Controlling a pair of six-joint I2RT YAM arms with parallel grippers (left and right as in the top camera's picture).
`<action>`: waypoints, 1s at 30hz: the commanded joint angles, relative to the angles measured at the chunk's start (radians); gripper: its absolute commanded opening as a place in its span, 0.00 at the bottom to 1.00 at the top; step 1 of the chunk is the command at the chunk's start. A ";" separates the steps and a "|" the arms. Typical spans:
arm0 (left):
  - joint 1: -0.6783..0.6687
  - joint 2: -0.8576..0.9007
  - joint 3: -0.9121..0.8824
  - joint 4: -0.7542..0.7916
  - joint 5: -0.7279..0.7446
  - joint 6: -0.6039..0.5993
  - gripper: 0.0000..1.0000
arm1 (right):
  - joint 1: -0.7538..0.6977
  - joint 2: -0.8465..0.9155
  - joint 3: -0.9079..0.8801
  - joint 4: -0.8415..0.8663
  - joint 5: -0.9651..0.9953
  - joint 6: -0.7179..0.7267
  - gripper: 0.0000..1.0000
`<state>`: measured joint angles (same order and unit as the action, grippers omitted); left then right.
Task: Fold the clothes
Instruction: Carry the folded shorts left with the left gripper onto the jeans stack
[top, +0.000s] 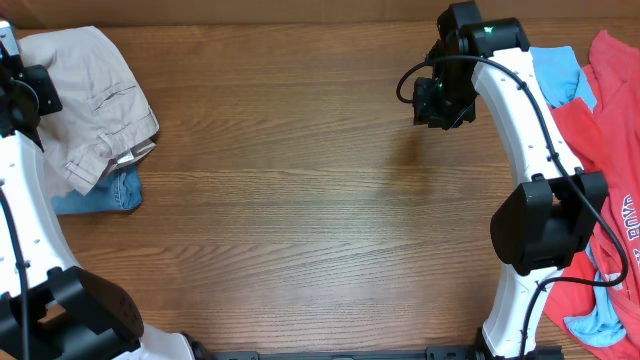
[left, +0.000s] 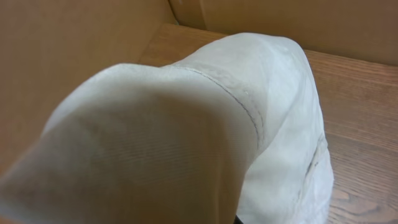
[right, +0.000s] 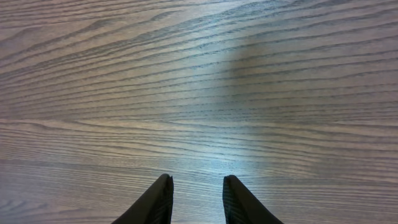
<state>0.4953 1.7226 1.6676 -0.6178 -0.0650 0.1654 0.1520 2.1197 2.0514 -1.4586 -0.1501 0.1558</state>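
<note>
Trousers (top: 95, 95) lie bunched far left, well apart from the right pincer (right: 196, 185).

The trousers (left: 186, 143) are matt, finely woven pale cloth with a stitched seam. The surface (right: 186, 74) is smooth wood, strongly grained, with a faint sheen. The arms (top: 525, 115) have shells of white plastic, slightly glossy.

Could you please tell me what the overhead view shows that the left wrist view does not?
Only overhead: the white right arm, a blue denim garment partly under the trousers, and red clothes at the right edge. Only left wrist: a stitched seam up close, with a cardboard wall behind. Both: the beige trousers and the wooden table.
</note>
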 joint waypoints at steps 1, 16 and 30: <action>0.021 0.040 0.037 0.046 -0.024 0.022 0.04 | 0.004 -0.014 0.019 0.000 0.001 -0.008 0.31; 0.140 0.180 0.037 0.131 -0.031 -0.077 0.13 | 0.004 -0.014 0.019 -0.014 0.000 -0.007 0.31; 0.309 0.169 0.073 0.061 0.614 -0.314 0.78 | 0.004 -0.014 0.019 -0.010 0.001 -0.008 0.31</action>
<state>0.7860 1.9442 1.6859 -0.5610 0.2516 -0.0872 0.1520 2.1197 2.0514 -1.4738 -0.1493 0.1562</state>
